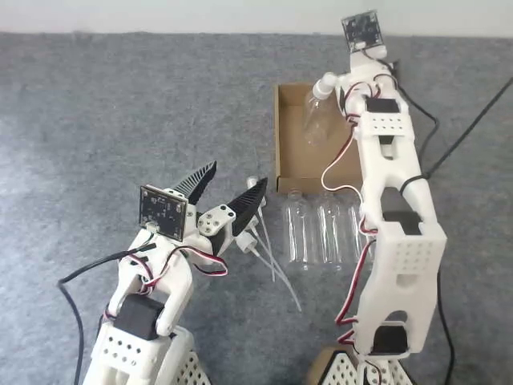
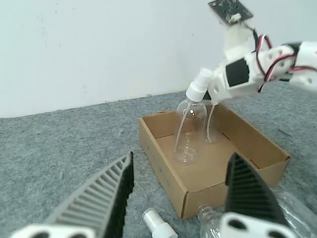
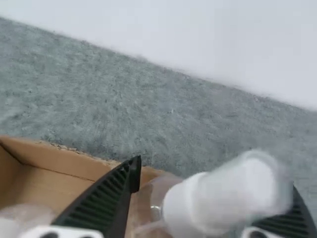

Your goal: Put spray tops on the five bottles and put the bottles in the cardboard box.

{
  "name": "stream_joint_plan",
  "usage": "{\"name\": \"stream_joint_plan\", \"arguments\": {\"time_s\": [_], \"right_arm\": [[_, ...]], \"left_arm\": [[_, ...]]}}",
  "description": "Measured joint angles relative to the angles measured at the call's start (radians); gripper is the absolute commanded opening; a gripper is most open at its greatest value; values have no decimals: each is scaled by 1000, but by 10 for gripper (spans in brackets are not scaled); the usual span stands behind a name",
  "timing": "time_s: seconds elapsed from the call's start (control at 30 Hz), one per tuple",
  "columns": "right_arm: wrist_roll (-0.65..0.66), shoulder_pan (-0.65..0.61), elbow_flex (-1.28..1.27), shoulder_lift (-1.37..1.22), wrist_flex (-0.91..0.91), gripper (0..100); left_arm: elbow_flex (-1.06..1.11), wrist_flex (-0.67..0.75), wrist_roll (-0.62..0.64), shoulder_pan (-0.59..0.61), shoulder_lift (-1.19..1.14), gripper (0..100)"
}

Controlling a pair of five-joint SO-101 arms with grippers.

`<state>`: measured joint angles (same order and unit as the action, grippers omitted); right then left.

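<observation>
With the right gripper point(image 2: 212, 89) open around the capped bottle's neck, tilted inside the box point(image 2: 163, 163) near the counter's far edge, best let its base settle flat before drawing away, the left gripper point(image 1: 238, 175) hanging spread, clear.

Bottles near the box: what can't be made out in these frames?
- High view: the right arm covers part of the loose bottles before the cardboard box; count unclear.
- Right wrist view: the spray top on the released bottle is blurred, too near the lens; seating unclear.
- Left wrist view: a loose spray top is cut off by the frame edge; a finger of the left gripper hides most of one lying bottle.
</observation>
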<state>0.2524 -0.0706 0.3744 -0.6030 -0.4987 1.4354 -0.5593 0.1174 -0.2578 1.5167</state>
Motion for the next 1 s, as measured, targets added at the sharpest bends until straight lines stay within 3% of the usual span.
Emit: {"name": "stream_joint_plan", "arguments": {"time_s": [0.47,0.73,1.0], "right_arm": [[0,0,0,296,-201,340],[0,0,0,482,-451,340],[0,-8,0,595,-813,340]], "left_arm": [[0,0,0,0,0,279],[0,0,0,0,0,279],[-3,0,0,17,0,242]]}}
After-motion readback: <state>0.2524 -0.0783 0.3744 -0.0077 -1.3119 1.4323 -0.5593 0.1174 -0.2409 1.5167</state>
